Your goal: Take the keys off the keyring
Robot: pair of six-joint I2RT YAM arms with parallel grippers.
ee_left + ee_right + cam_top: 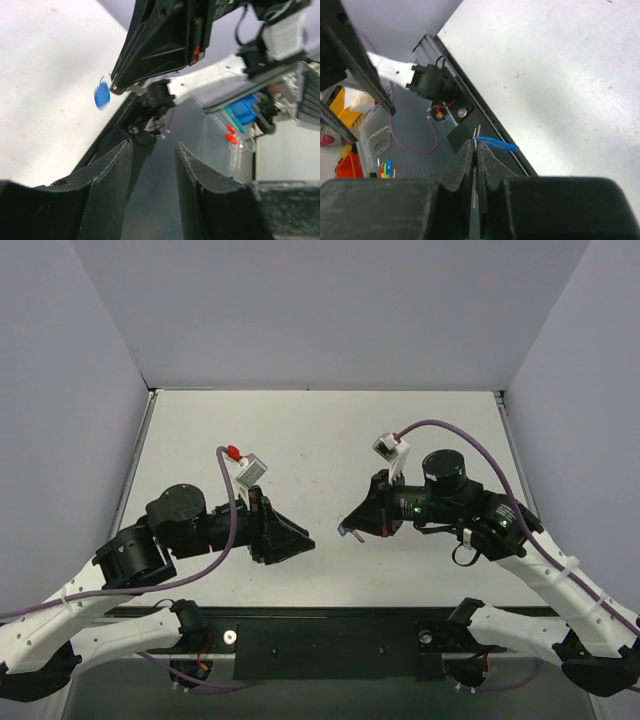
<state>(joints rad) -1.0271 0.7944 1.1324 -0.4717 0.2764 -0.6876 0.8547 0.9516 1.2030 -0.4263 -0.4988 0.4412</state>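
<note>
My right gripper (346, 527) is shut on a thin silver-grey key (474, 186) that stands edge-on between its fingers. The thin metal ring (478, 132) pokes out just past the tips. The blue tag (501, 144) sticks out sideways from them, held off the table. In the left wrist view the tag (102, 95) hangs at the right gripper's tip (114, 88). It is a small blue speck in the top view (356, 536). My left gripper (308, 542) is open and empty (153, 148). It points at the right gripper, a short gap from the tag.
The white table (320, 440) lies between grey walls. A black rail (330, 625) runs along its near edge. Off the table's edge, the wrist views show a clear bin with blue and red parts (244, 111) and purple cable (415, 147).
</note>
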